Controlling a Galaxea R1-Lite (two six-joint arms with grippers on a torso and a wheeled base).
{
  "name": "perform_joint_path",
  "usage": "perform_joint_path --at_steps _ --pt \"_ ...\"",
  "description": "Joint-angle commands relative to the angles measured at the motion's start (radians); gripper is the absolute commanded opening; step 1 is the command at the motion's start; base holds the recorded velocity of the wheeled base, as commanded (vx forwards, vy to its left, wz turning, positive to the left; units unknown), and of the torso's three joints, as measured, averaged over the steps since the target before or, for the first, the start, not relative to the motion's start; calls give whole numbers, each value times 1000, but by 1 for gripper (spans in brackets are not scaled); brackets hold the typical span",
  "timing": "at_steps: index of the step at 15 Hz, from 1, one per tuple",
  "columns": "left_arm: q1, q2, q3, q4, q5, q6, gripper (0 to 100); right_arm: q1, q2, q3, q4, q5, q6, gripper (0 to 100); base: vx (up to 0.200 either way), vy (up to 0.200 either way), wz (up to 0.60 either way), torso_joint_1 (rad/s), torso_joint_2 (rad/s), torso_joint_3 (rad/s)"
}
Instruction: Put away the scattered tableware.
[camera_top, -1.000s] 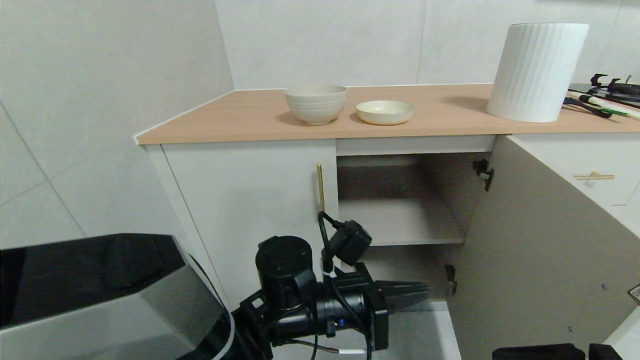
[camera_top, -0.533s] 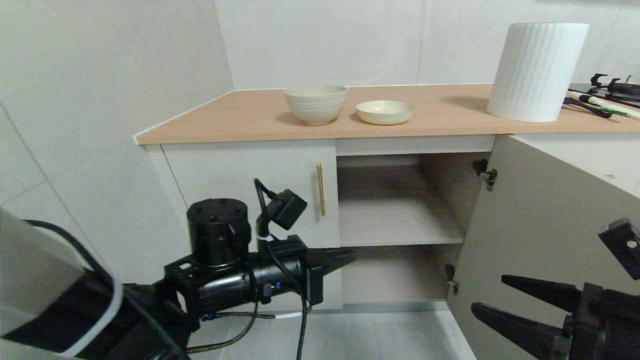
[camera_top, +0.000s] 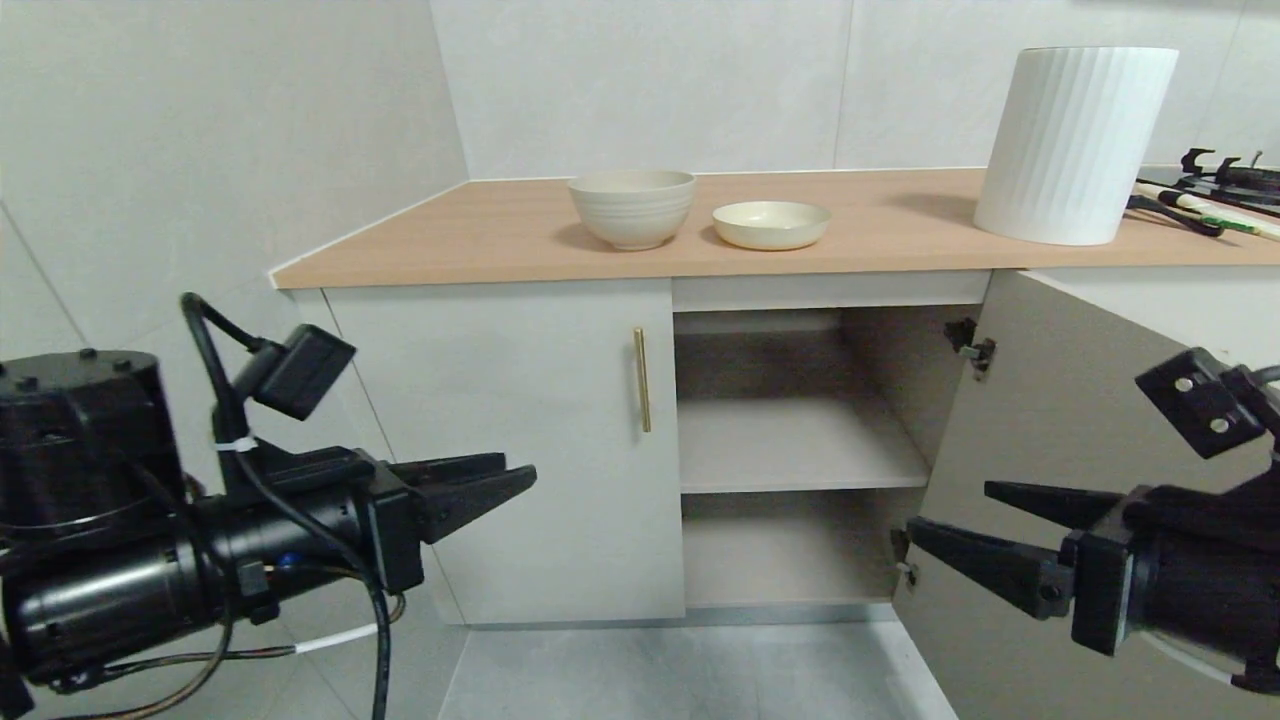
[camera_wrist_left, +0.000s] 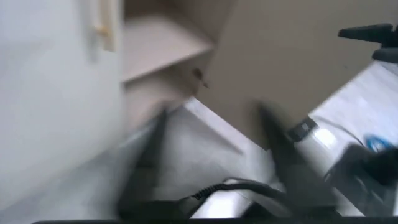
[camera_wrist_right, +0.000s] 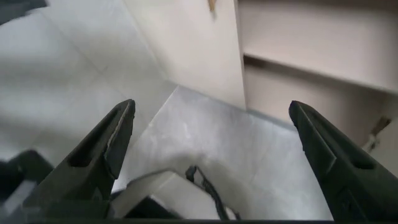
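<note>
Your left gripper (camera_top: 518, 467) — fingers apart, empty — before shut cabinet door (camera_top: 520, 400). Right gripper (camera_top: 947, 506) spread wide, empty, by open door (camera_top: 1050, 420). Bowl (camera_top: 631, 207) left of dish (camera_top: 770, 223) on counter (camera_top: 450, 245).

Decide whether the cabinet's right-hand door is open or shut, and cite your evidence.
Open. The right-hand door stands swung outward on its hinges, exposing the shelf inside.
</note>
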Motion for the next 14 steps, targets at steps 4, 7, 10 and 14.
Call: perform_joint_path --at_steps 4,7,10,14 --pt "96 -105 -32 63 9 -3 100 -70 172 -188 129 -12 -5 100 0 0 0 0 0 0" --pt "94 -93 -46 61 35 -3 100 -76 175 -197 143 -15 -5 100 0 0 0 0 0 0" --pt "94 -68 -48 52 70 -1 100 -65 155 -200 143 -15 -3 100 0 0 0 0 0 0" --pt "94 -65 -58 58 67 -1 100 -63 152 -202 145 -17 -3 100 50 0 0 -1 -1 1"
